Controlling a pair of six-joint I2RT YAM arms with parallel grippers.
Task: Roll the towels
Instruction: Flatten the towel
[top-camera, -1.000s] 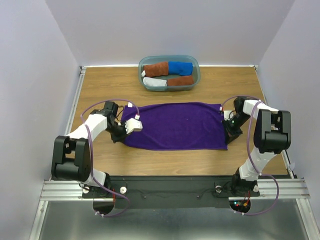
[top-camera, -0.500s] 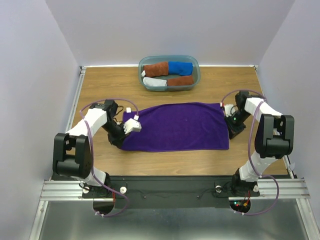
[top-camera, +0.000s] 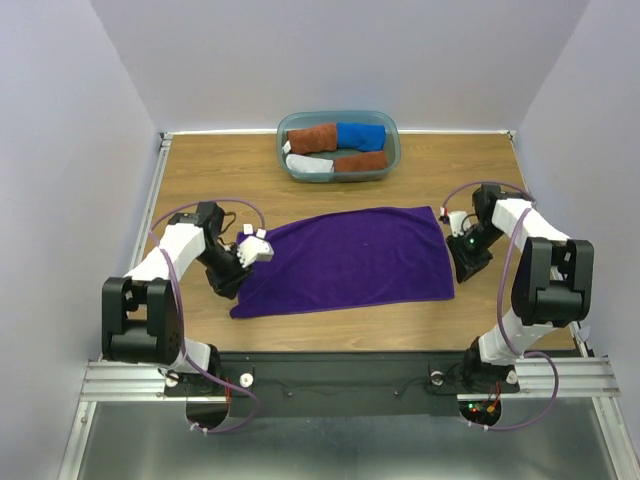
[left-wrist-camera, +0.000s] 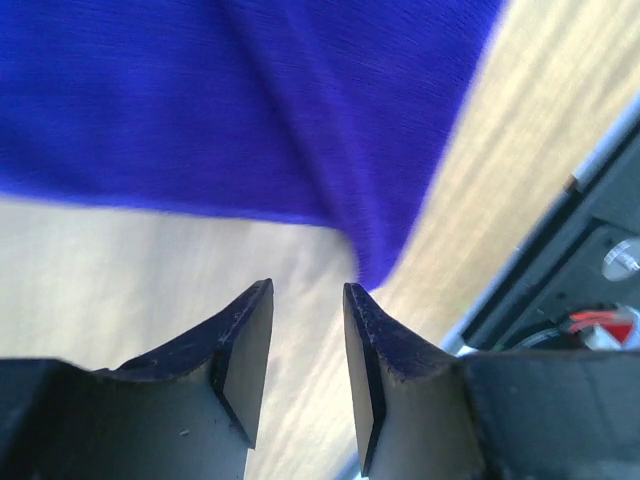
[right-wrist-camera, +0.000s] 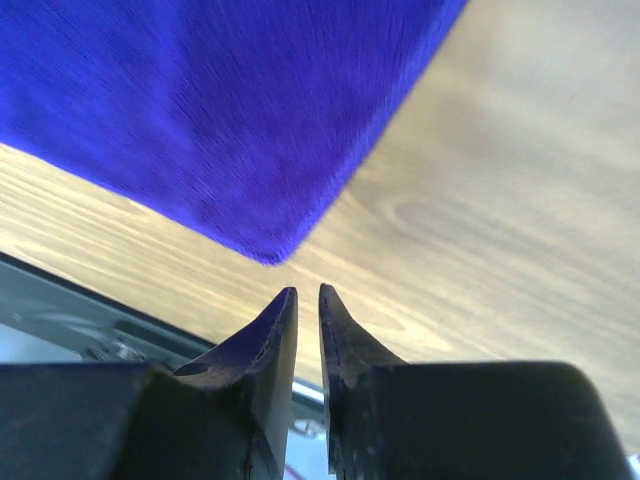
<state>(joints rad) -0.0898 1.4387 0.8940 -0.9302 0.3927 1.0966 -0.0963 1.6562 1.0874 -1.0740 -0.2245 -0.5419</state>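
Note:
The deep purple towel (top-camera: 350, 260) lies spread flat on the wooden table, slightly skewed, with its near-left corner pulled toward the arm bases. My left gripper (top-camera: 230, 288) sits at the towel's left edge. In the left wrist view it (left-wrist-camera: 308, 290) is open and empty, and the towel's corner (left-wrist-camera: 375, 255) lies just ahead of the fingertips. My right gripper (top-camera: 466, 274) is at the towel's near-right corner. In the right wrist view it (right-wrist-camera: 308, 292) has its jaws almost together with nothing between them, just short of the corner (right-wrist-camera: 268, 245).
A teal-grey tub (top-camera: 392, 132) stands at the back centre and holds rolled towels: rust-brown (top-camera: 312, 137), blue (top-camera: 361, 135), pale grey (top-camera: 310, 166) and another brown (top-camera: 362, 161). The black base rail (top-camera: 330, 372) runs along the near edge.
The towel's left side has slid toward the near-left, so it now lies skewed. The left gripper moved the same way and is now open. The right gripper barely shifted.

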